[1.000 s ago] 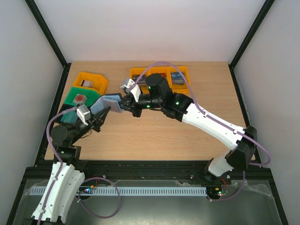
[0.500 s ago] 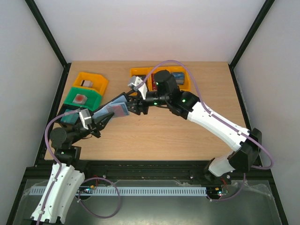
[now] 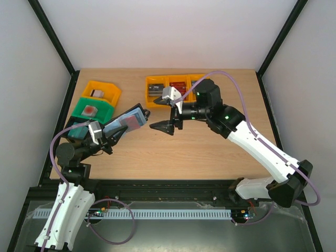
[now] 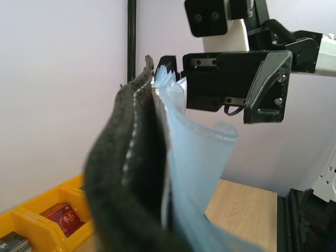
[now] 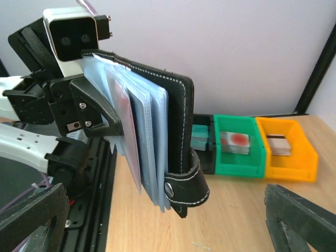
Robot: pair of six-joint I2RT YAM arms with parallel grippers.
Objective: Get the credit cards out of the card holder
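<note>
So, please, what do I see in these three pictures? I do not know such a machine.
Two robot arms are mounted on a black rail beside a wooden table. One picture looks down from above; the other two come from cameras on each wrist. The left tool is shut on a black card holder, held above the table, with cards in its blue sleeves. The right tool is open and empty, a little apart from it. Coloured bins with small items stand at the far and left side.

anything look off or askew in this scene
The card holder is off the table, clamped in the left gripper, hanging open with its bluish plastic sleeves fanned out; the outer one is bowed and curled. The open right gripper is clear of it. Nothing looks spilled or broken.
</note>
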